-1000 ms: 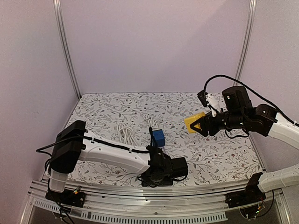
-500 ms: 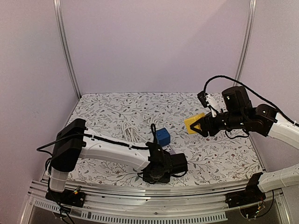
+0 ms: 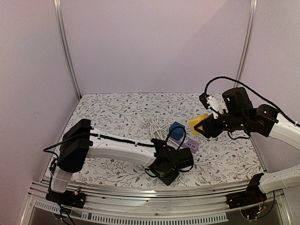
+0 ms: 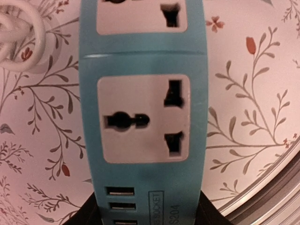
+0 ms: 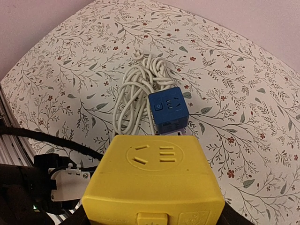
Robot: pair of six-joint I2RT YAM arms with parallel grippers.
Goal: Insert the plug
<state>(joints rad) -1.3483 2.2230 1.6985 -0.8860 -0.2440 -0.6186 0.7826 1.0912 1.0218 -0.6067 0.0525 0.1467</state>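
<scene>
My left gripper (image 3: pixel 184 150) is shut on the end of a teal power strip (image 4: pixel 145 61), which has universal sockets and USB ports; its dark fingers (image 4: pixel 89 215) flank the strip's near end. In the top view the strip (image 3: pixel 191 143) looks pale and lies low over the floral mat. A blue cube adapter (image 3: pixel 176 131) sits at the strip's far end, beside a coiled white cable (image 3: pixel 157 125). My right gripper (image 3: pixel 203 125) is shut on a yellow cube plug (image 5: pixel 152 183) and holds it in the air, right of the blue cube (image 5: pixel 168 111) and above it.
The floral mat (image 3: pixel 112 112) covers the table inside a frame of metal posts (image 3: pixel 65 47). A metal rail (image 3: pixel 154 192) runs along the near edge. The left arm's black cable (image 5: pixel 47 138) and the white coil (image 5: pixel 136 89) lie left of the yellow plug.
My left gripper has swung to the right, carrying the strip, the blue cube and the white cable about 40 pixels right and farther back. The right gripper with the yellow plug has barely moved.
</scene>
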